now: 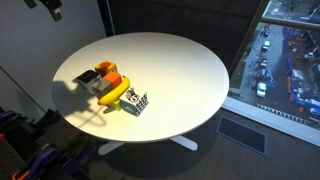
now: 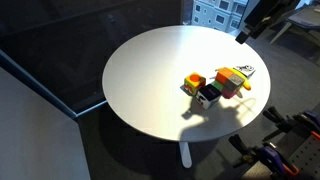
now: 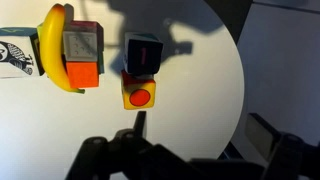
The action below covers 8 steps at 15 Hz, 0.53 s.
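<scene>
A cluster of small objects sits near one edge of the round white table [image 1: 180,70]. The wrist view shows a yellow banana [image 3: 52,45], a grey cube [image 3: 82,44] against an orange block [image 3: 84,73], a black cube [image 3: 143,52], and a yellow block with a red circle [image 3: 139,96]. My gripper [image 3: 200,135] hangs high above the table, open, with nothing between its dark fingers [image 3: 140,125]. In both exterior views the gripper [image 1: 50,8] [image 2: 250,25] is well above the cluster [image 1: 112,88] [image 2: 220,84], apart from it.
A black-and-white patterned box [image 3: 15,52] [image 1: 137,102] lies beside the banana. Past the table's edge [image 3: 240,90] the floor is dark. A window [image 1: 290,55] overlooks a street. Orange-and-black equipment [image 2: 285,150] stands by the table.
</scene>
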### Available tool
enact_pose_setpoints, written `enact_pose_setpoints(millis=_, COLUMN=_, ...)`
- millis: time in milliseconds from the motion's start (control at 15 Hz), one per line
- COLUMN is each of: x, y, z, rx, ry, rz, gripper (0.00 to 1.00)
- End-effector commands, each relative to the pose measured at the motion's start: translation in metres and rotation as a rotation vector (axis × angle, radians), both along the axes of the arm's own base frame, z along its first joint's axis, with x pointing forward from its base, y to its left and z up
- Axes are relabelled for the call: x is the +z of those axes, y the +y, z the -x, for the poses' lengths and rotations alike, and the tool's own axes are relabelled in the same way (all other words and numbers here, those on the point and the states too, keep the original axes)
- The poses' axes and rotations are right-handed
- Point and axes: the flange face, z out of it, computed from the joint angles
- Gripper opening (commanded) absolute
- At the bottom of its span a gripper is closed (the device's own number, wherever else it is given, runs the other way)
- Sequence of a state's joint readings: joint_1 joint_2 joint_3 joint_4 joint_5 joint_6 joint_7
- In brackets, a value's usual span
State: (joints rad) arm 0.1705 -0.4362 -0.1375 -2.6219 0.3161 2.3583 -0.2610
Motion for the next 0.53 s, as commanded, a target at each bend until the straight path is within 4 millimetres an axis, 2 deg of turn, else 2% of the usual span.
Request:
enact_pose_setpoints(millis=0, x=0.0004, y=-0.0001, z=-0.0001, rx=0.0, ry=0.001, rz=0.0, gripper=1.0)
enact_pose_setpoints(millis=333, x=0.0004, y=-0.0001, z=-0.0001, rx=0.0, ry=0.001, rz=0.0, gripper=1.0)
enact_pose_setpoints(millis=467, x=-0.002, y=-0.0011, z=-0.0073, rx=-0.01, ry=-0.008, rz=0.03, gripper=1.0)
